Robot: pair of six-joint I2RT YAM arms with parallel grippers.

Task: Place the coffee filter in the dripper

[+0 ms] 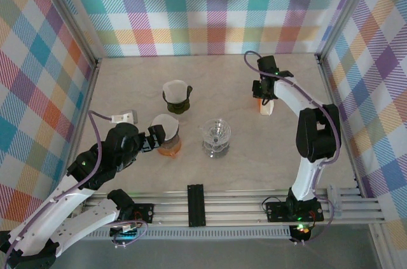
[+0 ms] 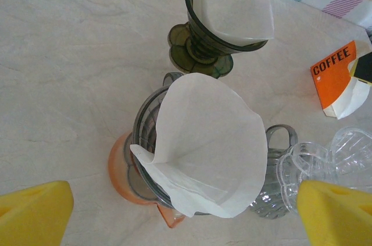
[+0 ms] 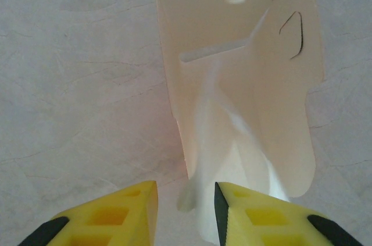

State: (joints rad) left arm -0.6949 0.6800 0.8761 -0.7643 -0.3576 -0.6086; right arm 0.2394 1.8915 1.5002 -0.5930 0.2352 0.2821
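— Whereabouts of the coffee filter (image 3: 224, 159)?
— Sticking out of the orange filter box (image 1: 266, 106), far right on the counter (image 1: 127, 84), up between the fingers of the right claw (image 3: 185, 188). Narrow gap there, paper inside it; cannot tell whether truly pinched.
— Destination?
— Presumably the clear glass dripper (image 1: 216, 137): mid-counter, bare inside, well apart from the box.
— And the other two?
— Already lined, both: orange-footed dripper (image 1: 168, 145) and, behind it, dark green dripper (image 1: 177, 105). Left claw (image 2: 186, 193) spread wide above the orange-footed one, gripping nothing.
— Progress, then?
— Early, by the look of it. Left to do: secure the pinch, lift clear of the box, carry across, seat inside the glass cone, let go.
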